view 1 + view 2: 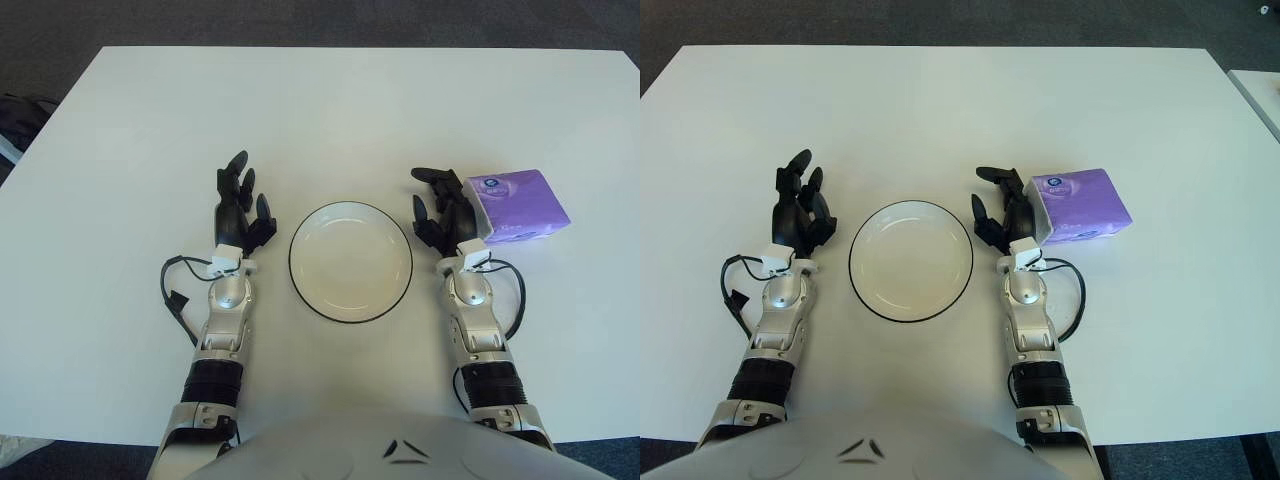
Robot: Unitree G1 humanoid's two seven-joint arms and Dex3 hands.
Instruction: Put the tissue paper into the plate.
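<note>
The right hand shows just to the right of the plate, with its black fingers spread and raised. Its outer side is against the near-left edge of the tissue paper, and one finger reaches along the top-left corner of the pack — touching or very nearly so. The fingers are not closed around the pack; the hand is open and has hold of nothing.

The tissue paper is a purple soft pack with a small round mark on its upper left corner. It lies flat on the white table, to the right of the plate and a little further back than the plate's middle, with the right hand between the two. It is outside the plate.

The plate is round and white with a thin dark rim, and it sits on the table directly in front of the robot, with nothing in it.

The left hand shows just to the left of the plate, about level with its far half. Its fingers are loosely extended and point away from the robot — open, holding nothing. A thin black cable loops out beside the left wrist, to the left of the plate and nearer the robot.
</note>
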